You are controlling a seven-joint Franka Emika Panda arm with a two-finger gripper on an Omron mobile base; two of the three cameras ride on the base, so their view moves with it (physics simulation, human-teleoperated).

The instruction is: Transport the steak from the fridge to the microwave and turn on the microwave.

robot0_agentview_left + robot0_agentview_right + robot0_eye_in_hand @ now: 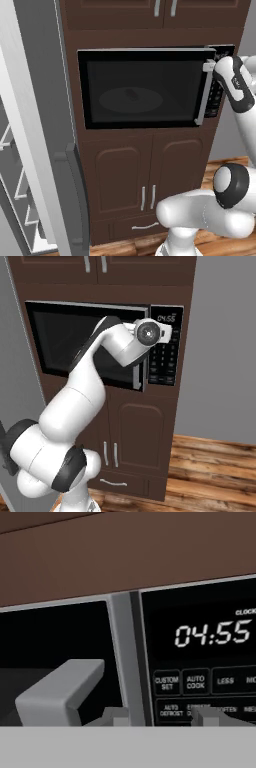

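Note:
The microwave (pixel 142 87) is built into dark brown cabinetry, and its glass door is closed. Through the glass the steak (pixel 131 93) shows dimly as a small dark shape on the round turntable. My gripper (pixel 210 65) is open and empty, and it is held up at the top of the keypad (pixel 216 95), just right of the door handle (pixel 202 102). In the hand view the gripper (pixel 160 717) is very close to the keypad buttons (pixel 195 683) below a lit clock display (pixel 212 633). In the right base view the hand (pixel 150 333) covers the microwave's (pixel 65 338) right side. The fridge (pixel 45 125) stands at left.
The fridge door stands open on the left with its dark handle (pixel 75 200) close to the base, and wire shelves (pixel 15 190) show behind it. Brown cabinet doors (pixel 145 175) sit under the microwave. A grey wall (pixel 225 346) and wooden floor (pixel 215 471) lie to the right.

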